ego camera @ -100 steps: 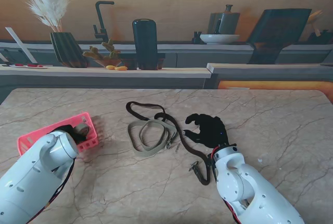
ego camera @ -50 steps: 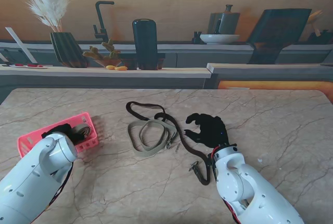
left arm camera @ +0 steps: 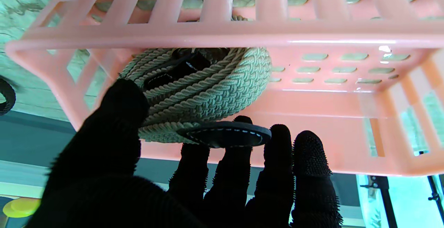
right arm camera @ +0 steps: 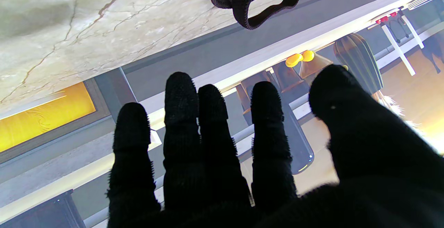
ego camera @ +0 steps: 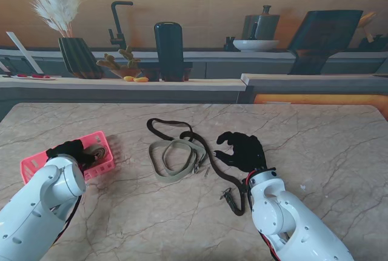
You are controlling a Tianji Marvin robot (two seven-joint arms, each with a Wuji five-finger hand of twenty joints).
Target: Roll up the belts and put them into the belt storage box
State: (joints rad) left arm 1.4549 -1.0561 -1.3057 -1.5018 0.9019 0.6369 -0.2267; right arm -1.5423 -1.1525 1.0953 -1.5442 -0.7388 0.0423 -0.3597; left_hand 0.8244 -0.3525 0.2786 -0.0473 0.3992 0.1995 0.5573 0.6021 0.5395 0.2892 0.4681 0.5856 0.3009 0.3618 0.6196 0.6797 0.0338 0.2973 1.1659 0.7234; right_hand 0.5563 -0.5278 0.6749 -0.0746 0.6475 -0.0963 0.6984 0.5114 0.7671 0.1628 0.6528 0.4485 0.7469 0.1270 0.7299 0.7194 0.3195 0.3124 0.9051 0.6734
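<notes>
Two belts still lay loose near the middle of the tabletop (ego camera: 315,134): a khaki belt (ego camera: 173,159) in slack loops and a dark belt (ego camera: 203,146) trailing from the far side toward the near edge, crossing the khaki one. A third, a braided rope-textured belt (left arm camera: 204,85), sat coiled inside the pink storage box (ego camera: 102,146) by the left edge, with a dark stitched leather tab at its end.

The left hand (left arm camera: 194,172) reached into the box, thumb against the coil and fingers under the tab; whether it truly gripped or only touched the coil I cannot tell. The right hand (ego camera: 242,151) hovered spread and empty just beside the dark belt.

The likely risk was the coil: springy braid could unwind once the thumb lifted, and the tab might catch a finger and drag the roll out. The box was light slatted plastic, so a snag could slide or tip it. The crossed belts might also tangle, lifting both together.
</notes>
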